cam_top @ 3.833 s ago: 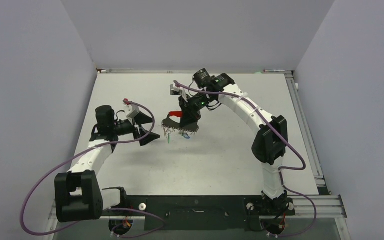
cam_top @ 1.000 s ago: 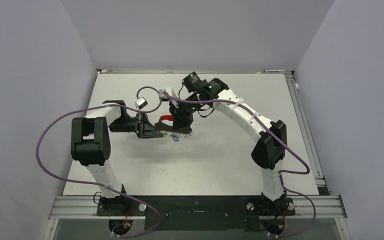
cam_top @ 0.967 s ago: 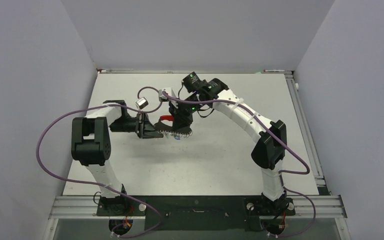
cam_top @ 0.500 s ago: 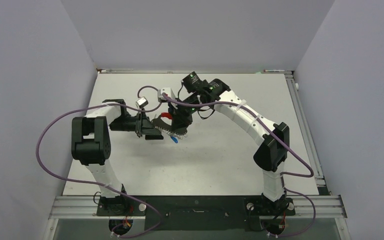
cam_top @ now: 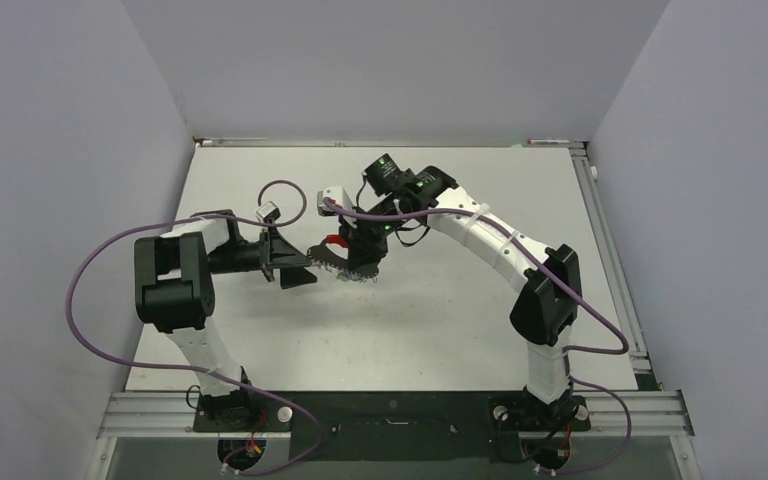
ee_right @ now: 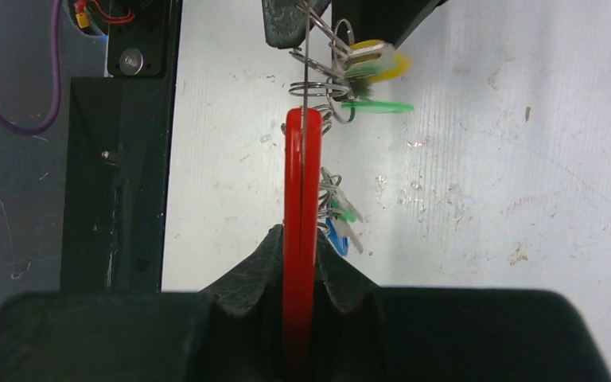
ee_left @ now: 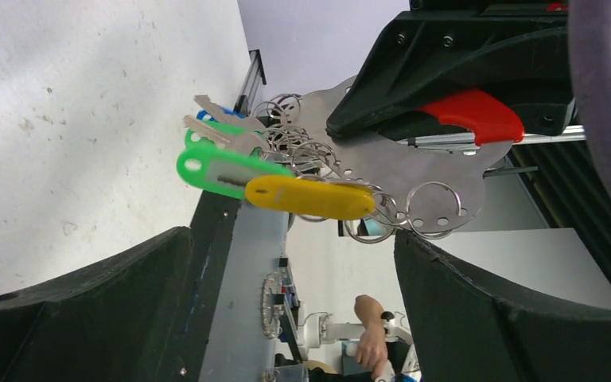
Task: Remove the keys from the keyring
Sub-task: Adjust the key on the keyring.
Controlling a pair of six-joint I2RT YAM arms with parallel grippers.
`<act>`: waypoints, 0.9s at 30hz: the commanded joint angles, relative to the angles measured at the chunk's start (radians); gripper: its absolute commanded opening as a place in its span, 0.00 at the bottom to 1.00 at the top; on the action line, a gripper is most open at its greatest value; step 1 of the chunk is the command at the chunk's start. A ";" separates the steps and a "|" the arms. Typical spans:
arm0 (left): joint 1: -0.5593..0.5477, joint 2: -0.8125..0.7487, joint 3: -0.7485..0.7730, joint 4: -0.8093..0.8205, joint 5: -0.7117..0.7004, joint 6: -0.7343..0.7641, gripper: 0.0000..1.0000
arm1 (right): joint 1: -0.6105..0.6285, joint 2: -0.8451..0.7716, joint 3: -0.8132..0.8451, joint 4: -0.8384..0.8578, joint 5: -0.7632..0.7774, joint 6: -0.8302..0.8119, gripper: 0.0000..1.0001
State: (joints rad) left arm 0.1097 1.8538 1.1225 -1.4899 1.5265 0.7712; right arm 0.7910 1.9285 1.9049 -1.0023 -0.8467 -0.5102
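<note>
1. Presently, right claw (ee_right: 301,248): clenched on the keyring (ee_left: 414,171). Its black fingers (ee_left: 414,76) pinch the flat silver plate and the red strap (ee_right: 301,159) from both sides. In its own wrist view the strap shows edge-on, squeezed between the pads.
2. Keyring: held up over the desk (cam_top: 440,330) by the right claw alone, near the middle of the surface and toward its far half. The plate's edge carries a row of small holes threaded with split rings (ee_left: 433,208).
3. Keys (ee_left: 231,143): hanging from those rings on the side facing the left arm.
   - In front are a yellow tag (ee_left: 306,196) and a green tag (ee_left: 223,171).
   - Behind them are a second green tag, a blue tag (ee_left: 207,118) and bare silver blades.
   - The right wrist view shows a further green and blue cluster (ee_right: 336,227) close to the fingers.
   - The exact number of keys cannot be told.
4. Left claw (cam_top: 298,265): released, fingers spread wide with nothing between them. It points at the key bunch from just beside it and touches neither the tags nor the plate.
5. Desk: white, with scuffs and dark specks.
6. Purple cable (cam_top: 85,300): loops along the left arm, and a similar one runs along the right arm.
</note>
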 commanded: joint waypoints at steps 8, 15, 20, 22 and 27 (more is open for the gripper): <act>0.083 -0.273 -0.047 0.136 0.093 -0.198 0.96 | -0.055 -0.151 -0.088 0.079 -0.015 -0.008 0.05; 0.092 -0.484 -0.256 0.598 0.094 -0.949 0.96 | -0.063 -0.179 -0.115 0.095 -0.011 -0.013 0.05; 0.089 -0.798 -0.348 0.659 0.092 -1.006 0.96 | -0.062 -0.207 -0.140 0.123 -0.008 0.004 0.05; 0.088 -0.875 -0.352 0.600 0.069 -0.917 0.96 | -0.062 -0.213 -0.143 0.129 -0.006 0.008 0.05; 0.078 -0.998 -0.333 0.591 -0.139 -0.838 0.96 | -0.060 -0.213 -0.114 0.110 0.008 0.004 0.05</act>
State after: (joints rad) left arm 0.1967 0.9138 0.7639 -0.9298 1.5158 -0.1089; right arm 0.7273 1.7847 1.7554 -0.9272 -0.8330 -0.5064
